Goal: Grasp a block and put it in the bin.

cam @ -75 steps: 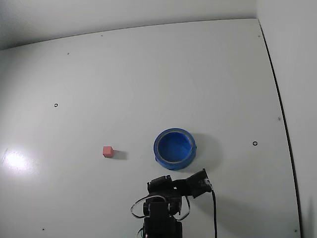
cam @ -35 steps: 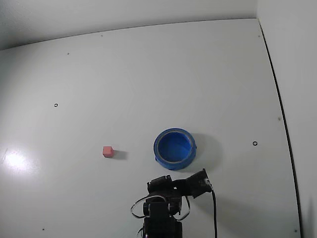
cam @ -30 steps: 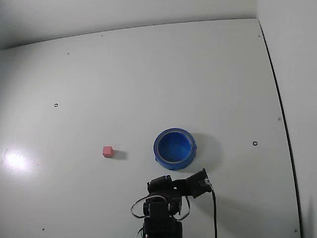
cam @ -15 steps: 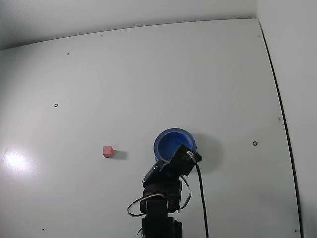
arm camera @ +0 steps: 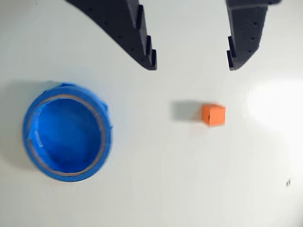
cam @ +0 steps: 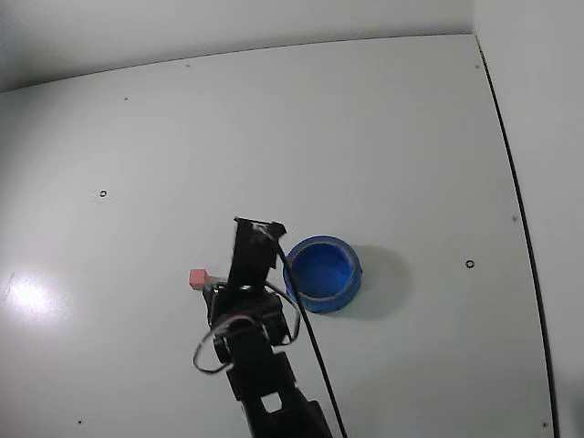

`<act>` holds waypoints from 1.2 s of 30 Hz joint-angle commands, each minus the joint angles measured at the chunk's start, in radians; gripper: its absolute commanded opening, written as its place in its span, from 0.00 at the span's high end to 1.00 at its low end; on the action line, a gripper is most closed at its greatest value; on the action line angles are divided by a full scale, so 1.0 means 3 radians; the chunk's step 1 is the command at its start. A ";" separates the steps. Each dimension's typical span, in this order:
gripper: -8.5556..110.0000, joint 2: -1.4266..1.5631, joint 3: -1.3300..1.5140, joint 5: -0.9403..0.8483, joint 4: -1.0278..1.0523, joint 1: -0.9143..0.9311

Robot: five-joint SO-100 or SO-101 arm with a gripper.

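Observation:
The block (arm camera: pixel 214 114) is a tiny cube that looks orange in the wrist view and pink-red in the fixed view (cam: pixel 198 277). It lies on the white table. The bin (arm camera: pixel 66 137) is a round blue bowl, empty, left of the block in the wrist view and right of it in the fixed view (cam: pixel 322 274). My gripper (arm camera: pixel 191 64) is open and empty, its two black fingers spread above the table, with the block just below the gap toward the right finger. In the fixed view the gripper (cam: pixel 239 274) hangs between block and bowl.
The white table (cam: pixel 274 137) stretches wide around both things, with small dark screw holes in it. A bright glare patch (arm camera: pixel 277 106) lies right of the block. A wall edge (cam: pixel 516 182) runs along the table's right side in the fixed view.

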 commanded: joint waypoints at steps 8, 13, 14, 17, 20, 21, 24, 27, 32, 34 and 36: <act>0.74 -0.1759 -0.1652 -0.0026 0.0000 -0.0297; 0.74 -0.2096 -0.1877 -0.0026 -0.0026 -0.0348; 0.74 -0.2137 -0.1912 -0.0026 -0.0036 -0.0363; 0.74 -0.2245 -0.1953 -0.0026 -0.0041 -0.0414; 0.74 -0.2434 -0.1958 -0.0026 -0.0046 -0.0491; 0.74 -0.2516 -0.1958 -0.0026 -0.0046 -0.0501; 0.74 -0.2761 -0.1994 -0.0026 -0.0046 -0.0527; 0.74 -0.2940 -0.2061 -0.0026 -0.0051 -0.0532; 0.74 -0.3129 -0.2352 -0.0026 -0.0051 -0.0527; 0.74 -0.3196 -0.2480 -0.0026 -0.0051 -0.0527; 0.74 -0.3283 -0.2567 -0.0031 -0.0051 -0.0527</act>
